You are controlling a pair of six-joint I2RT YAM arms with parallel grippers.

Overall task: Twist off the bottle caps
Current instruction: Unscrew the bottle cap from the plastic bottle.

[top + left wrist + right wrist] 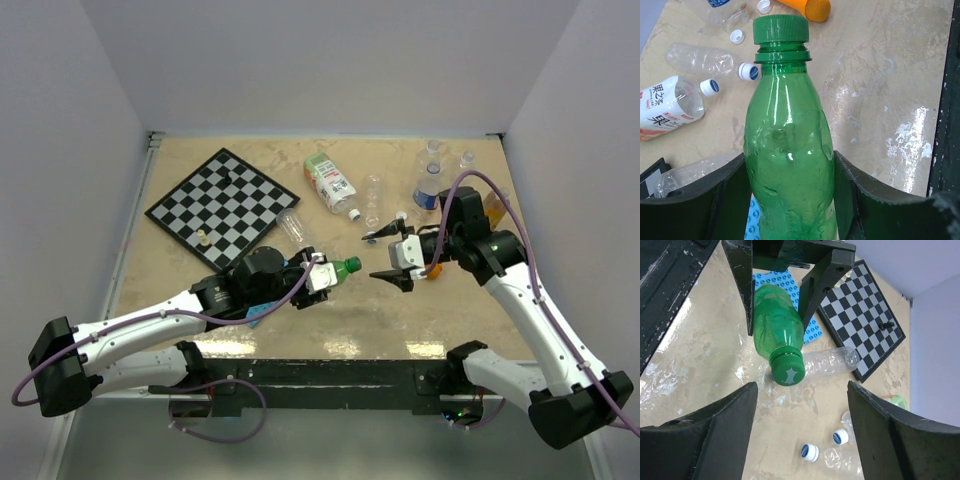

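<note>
The green cap [780, 29] sat screwed on the neck of the green bottle [787, 165], which the left tool [318, 275] clenched around its body, cap end turned toward the right tool [378, 257]. That tool stood released, fingers spread, just off the bottle's cap and not touching it. Left of the green bottle lay a labelled bottle [665, 105] and a clear bottle [702, 60], both capped; past its cap lay two loose caps [736, 36] and an orange toy [810, 7] on the tabletop [880, 75]
</note>
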